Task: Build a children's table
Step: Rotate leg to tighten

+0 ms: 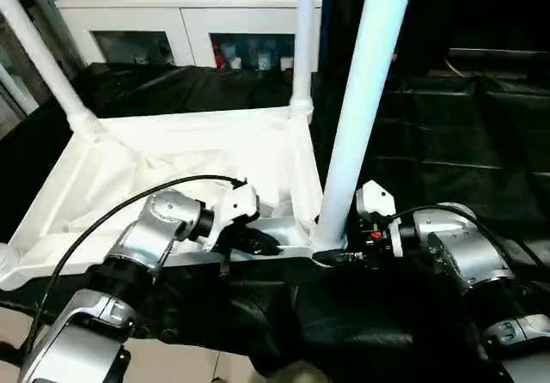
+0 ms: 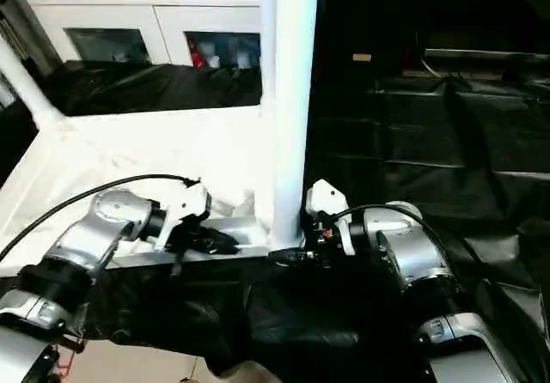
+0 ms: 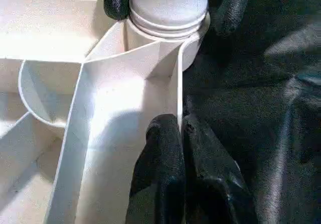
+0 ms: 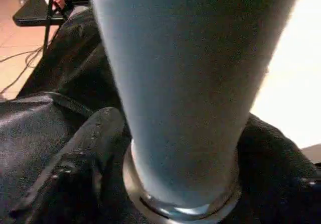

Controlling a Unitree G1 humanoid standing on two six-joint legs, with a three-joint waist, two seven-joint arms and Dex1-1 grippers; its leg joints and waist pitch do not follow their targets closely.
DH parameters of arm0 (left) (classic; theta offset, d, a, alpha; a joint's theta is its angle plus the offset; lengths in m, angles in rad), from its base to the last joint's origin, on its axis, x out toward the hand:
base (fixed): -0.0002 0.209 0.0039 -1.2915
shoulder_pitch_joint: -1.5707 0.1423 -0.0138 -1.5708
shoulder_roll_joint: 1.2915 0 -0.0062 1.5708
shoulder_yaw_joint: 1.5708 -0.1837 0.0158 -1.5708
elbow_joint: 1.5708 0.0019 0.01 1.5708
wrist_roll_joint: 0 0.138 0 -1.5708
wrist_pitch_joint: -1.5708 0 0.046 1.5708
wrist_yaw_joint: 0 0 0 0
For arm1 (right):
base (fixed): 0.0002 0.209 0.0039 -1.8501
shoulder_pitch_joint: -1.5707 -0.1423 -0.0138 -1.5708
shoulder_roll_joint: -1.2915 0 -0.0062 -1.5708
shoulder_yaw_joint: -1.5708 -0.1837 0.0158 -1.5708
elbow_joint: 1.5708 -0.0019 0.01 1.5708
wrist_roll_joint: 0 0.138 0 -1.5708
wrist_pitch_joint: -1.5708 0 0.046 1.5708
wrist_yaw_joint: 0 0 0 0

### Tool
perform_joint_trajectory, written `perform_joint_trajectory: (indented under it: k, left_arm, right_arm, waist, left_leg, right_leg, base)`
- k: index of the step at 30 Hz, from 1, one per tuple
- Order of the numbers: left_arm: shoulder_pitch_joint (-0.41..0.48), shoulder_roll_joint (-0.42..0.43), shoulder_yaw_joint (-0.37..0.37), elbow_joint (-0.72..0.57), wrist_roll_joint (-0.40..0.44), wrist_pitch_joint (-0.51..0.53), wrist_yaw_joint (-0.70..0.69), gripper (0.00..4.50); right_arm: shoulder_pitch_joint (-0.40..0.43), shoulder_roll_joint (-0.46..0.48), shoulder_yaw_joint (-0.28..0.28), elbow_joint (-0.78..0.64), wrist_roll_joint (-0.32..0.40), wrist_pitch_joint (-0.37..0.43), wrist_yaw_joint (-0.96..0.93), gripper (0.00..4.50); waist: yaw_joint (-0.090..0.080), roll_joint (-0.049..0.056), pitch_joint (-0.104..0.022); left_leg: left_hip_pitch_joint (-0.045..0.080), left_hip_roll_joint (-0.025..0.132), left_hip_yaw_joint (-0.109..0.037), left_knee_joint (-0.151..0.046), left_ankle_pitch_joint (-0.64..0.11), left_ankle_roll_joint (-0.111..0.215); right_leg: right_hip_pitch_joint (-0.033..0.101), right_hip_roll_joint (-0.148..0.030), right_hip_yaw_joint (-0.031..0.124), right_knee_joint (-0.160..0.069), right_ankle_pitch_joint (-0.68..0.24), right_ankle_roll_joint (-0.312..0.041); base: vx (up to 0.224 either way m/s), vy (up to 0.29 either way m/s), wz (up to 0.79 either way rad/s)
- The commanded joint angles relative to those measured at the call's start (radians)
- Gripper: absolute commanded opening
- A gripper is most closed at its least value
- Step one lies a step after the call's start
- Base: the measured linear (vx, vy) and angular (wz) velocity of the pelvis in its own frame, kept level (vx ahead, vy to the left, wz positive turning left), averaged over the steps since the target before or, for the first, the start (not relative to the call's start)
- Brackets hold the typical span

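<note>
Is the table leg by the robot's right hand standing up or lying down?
Standing up. The leg rises straight from the corner socket of the upside-down tabletop.

A staged indoor test area, more lab than home, is suggested. The work surface is draped in loose black sheeting (image 1: 464, 142) (creased and taped in bands), which is spread well beyond the white tabletop (image 1: 112, 185). Behind it a white cabinet (image 1: 185, 18) with glass doors is set, with small coloured items kept inside. A tan floor, trailing cables and a black folding stand (image 4: 37, 10) are seen in the right wrist view.
</note>
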Motion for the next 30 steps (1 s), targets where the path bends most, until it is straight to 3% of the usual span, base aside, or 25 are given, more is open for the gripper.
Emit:
perform_joint_trajectory:
  k: [1, 8, 13, 15, 17, 21, 25, 29, 30]
  left_arm:
    - [-0.002, -0.014, -0.011, -0.039, -0.021, -0.011, -0.008, 0.0]
    - [0.004, -0.019, -0.008, -0.043, -0.019, -0.006, 0.021, 0.0]
    - [-0.005, -0.054, 0.015, -0.019, -0.011, 0.017, 0.105, 0.0]
    - [-0.026, -0.09, 0.04, 0.006, -0.008, 0.043, 0.191, 0.0]
    - [-0.045, -0.121, 0.054, 0.026, -0.001, 0.061, 0.261, 0.0]
    - [-0.077, -0.185, 0.066, 0.057, 0.017, 0.094, 0.385, 0.0]
    - [-0.096, -0.243, 0.076, 0.075, 0.032, 0.121, 0.5, 0.0]
    - [-0.091, -0.286, 0.067, 0.066, 0.044, 0.13, 0.54, 0.0]
    - [-0.089, -0.29, 0.063, 0.066, 0.047, 0.126, 0.541, 0.0]
  right_arm:
    - [0.031, 0.022, 0.059, 0.004, -0.007, 0.02, 0.024, 3.42]
    - [0.043, 0.044, 0.059, -0.005, -0.002, 0.043, 0.007, 2.81]
    - [0.053, 0.089, 0.031, 0.014, -0.007, 0.055, -0.1, 2.7]
    - [0.038, 0.135, 0.009, 0.07, -0.039, 0.046, -0.24, 2.69]
    - [0.017, 0.18, -0.007, 0.128, -0.067, 0.052, -0.376, 2.66]
    - [-0.027, 0.275, -0.039, 0.22, -0.082, 0.075, -0.591, 2.65]
    - [-0.071, 0.349, -0.072, 0.288, -0.092, 0.094, -0.771, 2.65]
    - [-0.101, 0.396, -0.088, 0.344, -0.094, 0.067, -0.835, 2.65]
    - [-0.105, 0.401, -0.091, 0.352, -0.092, 0.056, -0.839, 3.0]
  waist:
    - [0.001, -0.017, -0.058]
    - [0.005, -0.016, -0.06]
    - [0.007, -0.017, -0.058]
    - [0.003, -0.015, -0.052]
    - [-0.005, -0.018, -0.046]
    - [-0.027, -0.016, -0.041]
    - [-0.036, -0.016, -0.044]
    - [-0.043, -0.015, -0.046]
    - [-0.043, -0.014, -0.048]
  left_leg:
    - [0.002, 0.018, 0.006, -0.067, -0.182, 0.098]
    - [0.004, 0.018, 0.006, -0.065, -0.174, 0.093]
    - [0.004, 0.018, 0.006, -0.067, -0.19, 0.085]
    - [0.006, 0.017, 0.006, -0.073, -0.221, 0.061]
    - [0.009, 0.012, 0.001, -0.079, -0.287, 0.027]
    - [0.012, 0.007, -0.008, -0.084, -0.35, 0.001]
    - [0.019, 0.004, -0.006, -0.081, -0.359, 0.003]
    - [0.012, 0.004, -0.005, -0.081, -0.353, 0.019]
    - [0.01, 0.005, -0.005, -0.081, -0.346, 0.022]
  right_leg:
    - [0.055, -0.04, 0.03, -0.06, -0.134, -0.28]
    - [0.056, -0.04, 0.031, -0.059, -0.132, -0.277]
    - [0.055, -0.04, 0.03, -0.062, -0.167, -0.267]
    - [0.051, -0.041, 0.031, -0.069, -0.236, -0.253]
    - [0.049, -0.043, 0.03, -0.082, -0.382, -0.208]
    - [0.044, -0.044, 0.027, -0.094, -0.494, -0.154]
    - [0.037, -0.042, 0.029, -0.1, -0.484, -0.154]
    - [0.041, -0.038, 0.028, -0.096, -0.418, -0.175]
    - [0.043, -0.039, 0.029, -0.092, -0.388, -0.185]
  base:
    - [0.0, 0.0, 0.0]
    - [0.0, 0.0, 0.0]
    - [0.0, 0.0, 0.0]
    - [0.0, 0.0, 0.0]
    - [0.0, 0.0, 0.0]
    - [0.0, 0.0, 0.0]
    - [0.0, 0.0, 0.0]
    - [0.0, 0.0, 0.0]
    - [0.0, 0.0, 0.0]
